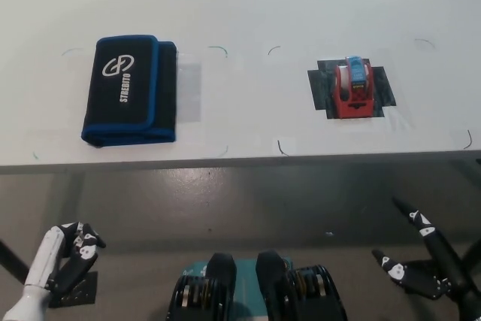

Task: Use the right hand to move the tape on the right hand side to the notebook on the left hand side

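A red tape dispenser [353,88] with a blue-and-white roll sits on a black marked patch at the right of the white table [248,5]. The notebook [129,89], a black case with blue trim and a white logo, lies at the table's left. My black right hand [422,264] hangs open below the table's front edge at the lower right, well short of the tape. My white left hand [64,257] rests at the lower left below the table edge, fingers curled and holding nothing.
The table's front edge [240,163] runs across the middle of the view, with grey floor below it. Thin corner marks on the tabletop outline squares around both objects.
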### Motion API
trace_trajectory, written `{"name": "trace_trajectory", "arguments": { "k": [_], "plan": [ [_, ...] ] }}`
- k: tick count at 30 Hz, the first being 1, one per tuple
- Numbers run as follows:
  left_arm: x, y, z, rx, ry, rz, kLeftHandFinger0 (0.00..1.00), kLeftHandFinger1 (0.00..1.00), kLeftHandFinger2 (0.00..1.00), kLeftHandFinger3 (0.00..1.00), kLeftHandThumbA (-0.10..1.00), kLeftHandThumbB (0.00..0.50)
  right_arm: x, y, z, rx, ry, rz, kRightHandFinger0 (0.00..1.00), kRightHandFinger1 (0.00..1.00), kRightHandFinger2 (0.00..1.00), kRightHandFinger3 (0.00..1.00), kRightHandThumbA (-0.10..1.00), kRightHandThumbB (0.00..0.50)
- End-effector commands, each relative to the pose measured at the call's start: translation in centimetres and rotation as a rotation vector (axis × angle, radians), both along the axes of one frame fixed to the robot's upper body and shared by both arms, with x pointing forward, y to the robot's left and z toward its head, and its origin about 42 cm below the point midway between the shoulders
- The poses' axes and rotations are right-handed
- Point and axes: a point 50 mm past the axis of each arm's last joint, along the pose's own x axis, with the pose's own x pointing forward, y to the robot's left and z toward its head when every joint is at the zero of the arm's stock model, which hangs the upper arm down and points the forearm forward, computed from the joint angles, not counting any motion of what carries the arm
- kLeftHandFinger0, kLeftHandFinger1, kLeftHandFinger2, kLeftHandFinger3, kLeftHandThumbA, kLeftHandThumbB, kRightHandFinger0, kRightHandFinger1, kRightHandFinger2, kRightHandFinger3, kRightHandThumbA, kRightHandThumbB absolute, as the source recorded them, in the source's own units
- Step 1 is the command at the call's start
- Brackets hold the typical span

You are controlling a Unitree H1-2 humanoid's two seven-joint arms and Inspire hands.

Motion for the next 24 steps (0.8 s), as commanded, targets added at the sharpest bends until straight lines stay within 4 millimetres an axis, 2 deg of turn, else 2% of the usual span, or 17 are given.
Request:
{"name": "trace_trajectory", "arguments": {
  "k": [1, 2, 3, 4, 5, 6, 7, 8, 9, 10, 11, 13, 15, 16, 20, 24],
  "plan": [
    [0.5, -0.3, 0.8, 0.016, -0.048, -0.021, 0.07, 0.04, 0.08, 0.11, 0.37, 0.180, 0.0, -0.2, 1.5, 0.048, -0.094, 0.016, 1.00, 1.00, 1.00, 1.00, 0.69, 0.241],
    [0.5, -0.3, 0.8, 0.016, -0.047, -0.021, 0.07, 0.04, 0.08, 0.11, 0.37, 0.180, 0.0, -0.2, 1.5, 0.051, -0.095, 0.016, 1.00, 1.00, 1.00, 1.00, 0.69, 0.241],
    [0.5, -0.2, 0.7, 0.019, -0.044, -0.020, 0.08, 0.04, 0.08, 0.12, 0.37, 0.178, 0.0, -0.2, 2.0, 0.056, -0.117, 0.005, 1.00, 1.00, 1.00, 1.00, 0.73, 0.273],
    [0.1, -0.3, 0.5, 0.019, -0.038, -0.019, 0.08, 0.04, 0.08, 0.12, 0.37, 0.179, -0.3, -0.3, 2.1, 0.057, -0.122, 0.001, 1.00, 1.00, 1.00, 1.00, 0.73, 0.273],
    [0.1, -0.3, 0.5, 0.027, -0.041, -0.019, 0.04, 0.00, 0.07, 0.12, 0.37, 0.170, -0.3, -0.3, 2.8, 0.075, -0.152, -0.016, 1.00, 1.00, 1.00, 1.00, 0.70, 0.327],
    [0.1, -0.3, 0.5, 0.026, -0.046, -0.019, 0.03, 0.00, 0.06, 0.12, 0.38, 0.175, -0.2, -0.4, 3.5, 0.070, -0.182, -0.036, 1.00, 1.00, 1.00, 1.00, 0.73, 0.374],
    [-0.3, 0.1, 0.6, 0.033, -0.045, -0.018, 0.00, 0.00, 0.04, 0.11, 0.37, 0.169, -0.5, 0.0, 3.6, 0.069, -0.196, -0.042, 1.00, 1.00, 1.00, 1.00, 0.76, 0.397],
    [-0.4, 0.2, 0.6, 0.037, -0.049, -0.018, 0.00, 0.00, 0.04, 0.11, 0.37, 0.168, -0.3, 0.0, 4.6, 0.065, -0.230, -0.053, 1.00, 1.00, 1.00, 1.00, 0.74, 0.425],
    [-0.4, 0.2, 0.6, 0.040, -0.048, -0.019, 0.00, 0.00, 0.04, 0.11, 0.37, 0.166, -0.4, 0.0, 4.7, 0.067, -0.233, -0.058, 1.00, 1.00, 1.00, 1.00, 0.73, 0.433],
    [-0.4, 0.2, 0.6, 0.029, -0.048, -0.018, 0.00, 0.00, 0.03, 0.09, 0.34, 0.167, -0.2, 0.0, 5.2, 0.069, -0.257, -0.067, 1.00, 1.00, 1.00, 1.00, 0.71, 0.470],
    [-0.5, 0.3, 0.6, 0.023, -0.042, -0.015, 0.05, 0.02, 0.06, 0.10, 0.33, 0.166, 0.5, -0.1, 6.8, 0.083, -0.293, -0.075, 1.00, 1.00, 1.00, 1.00, 0.67, 0.499],
    [-0.4, 0.3, 0.5, 0.022, -0.041, -0.014, 0.08, 0.03, 0.05, 0.12, 0.34, 0.165, 1.0, -0.3, 8.1, 0.092, -0.314, -0.069, 1.00, 1.00, 1.00, 1.00, 0.61, 0.495],
    [-0.8, 0.3, 0.2, 0.015, -0.038, -0.008, 0.06, 0.01, 0.04, 0.12, 0.33, 0.164, 1.7, -0.5, 9.2, 0.078, -0.350, -0.070, 1.00, 1.00, 1.00, 1.00, 0.60, 0.500],
    [-0.9, 0.2, 0.3, 0.008, -0.032, -0.007, 0.00, 0.00, 0.01, 0.12, 0.35, 0.164, 2.8, -1.1, 10.8, 0.070, -0.390, -0.091, 1.00, 1.00, 1.00, 1.00, 0.55, 0.500],
    [-0.9, 0.3, 0.4, 0.002, -0.021, -0.004, 0.03, 0.02, 0.05, 0.15, 0.36, 0.176, 5.2, -1.7, 14.5, 0.086, -0.463, -0.099, 1.00, 1.00, 1.00, 1.00, 0.45, 0.500],
    [-0.5, 0.2, 0.3, -0.003, -0.020, -0.009, 0.06, 0.04, 0.09, 0.15, 0.38, 0.185, 6.9, -2.2, 17.2, 0.031, -0.507, -0.120, 1.00, 1.00, 1.00, 1.00, 0.49, 0.500]
  ]
}}
